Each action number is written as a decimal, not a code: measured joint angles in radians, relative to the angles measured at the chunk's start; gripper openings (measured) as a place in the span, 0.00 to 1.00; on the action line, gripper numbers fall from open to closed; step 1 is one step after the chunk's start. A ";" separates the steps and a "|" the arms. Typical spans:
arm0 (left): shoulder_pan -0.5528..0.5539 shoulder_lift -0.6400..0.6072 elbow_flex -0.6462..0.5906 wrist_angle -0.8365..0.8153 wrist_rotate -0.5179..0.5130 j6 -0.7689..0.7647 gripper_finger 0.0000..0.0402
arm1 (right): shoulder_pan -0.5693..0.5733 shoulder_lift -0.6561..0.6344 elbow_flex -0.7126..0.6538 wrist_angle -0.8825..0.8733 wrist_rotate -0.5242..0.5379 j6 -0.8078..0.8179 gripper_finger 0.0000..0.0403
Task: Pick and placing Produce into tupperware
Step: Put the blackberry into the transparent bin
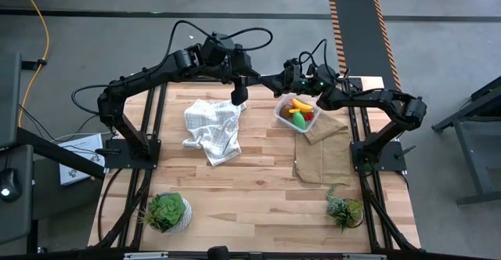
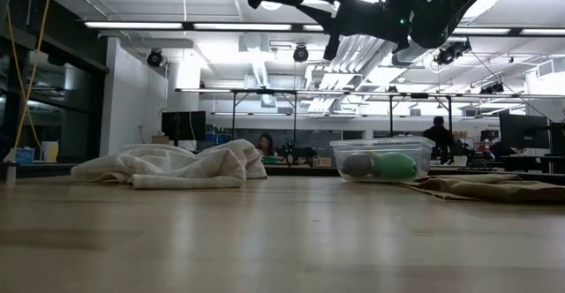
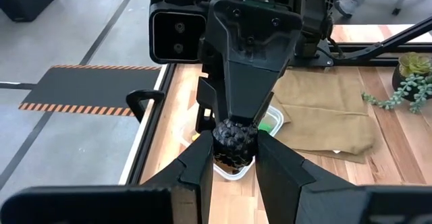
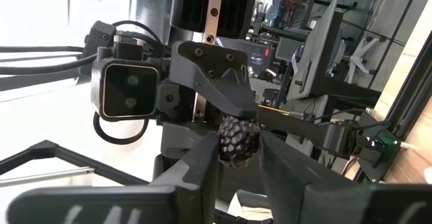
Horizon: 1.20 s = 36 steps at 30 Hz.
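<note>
High view: two leafy potted plants [image 1: 167,211] stand nearest on the wooden tabletop [image 1: 258,189]. One white checked cloth [image 1: 213,129], one brown cloth [image 1: 325,154]. One clear square plastic container [image 1: 297,113] holds produce. Above, left gripper [image 3: 233,158] and right gripper [image 4: 237,158] both clamp one dark bumpy berry [image 3: 235,142].

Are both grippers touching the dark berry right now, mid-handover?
Touching. In the left wrist view the dark berry sits pinched between the left gripper fingers with the right gripper's fingers on it from above; the right wrist view shows the right gripper fingers flanking it too.
</note>
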 joint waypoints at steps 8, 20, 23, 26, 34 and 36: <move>0.000 0.000 0.000 -0.001 0.000 0.000 0.21 | 0.000 0.000 0.000 0.000 0.001 -0.002 0.18; 0.000 0.000 0.000 -0.001 0.000 0.008 0.46 | 0.000 0.000 0.000 0.003 0.000 -0.008 0.18; 0.000 0.000 0.000 0.000 0.000 0.001 0.53 | 0.000 0.000 0.000 0.003 0.000 -0.008 0.18; 0.000 0.000 0.000 -0.001 -0.005 0.000 0.60 | 0.000 0.000 0.000 0.003 0.001 -0.008 0.18; 0.019 0.000 0.000 -0.157 -0.058 0.019 0.66 | 0.000 0.000 0.000 0.023 0.004 -0.008 0.17; 0.036 0.000 0.000 -0.220 -0.061 0.015 0.66 | 0.000 0.000 0.000 0.031 0.004 -0.008 0.17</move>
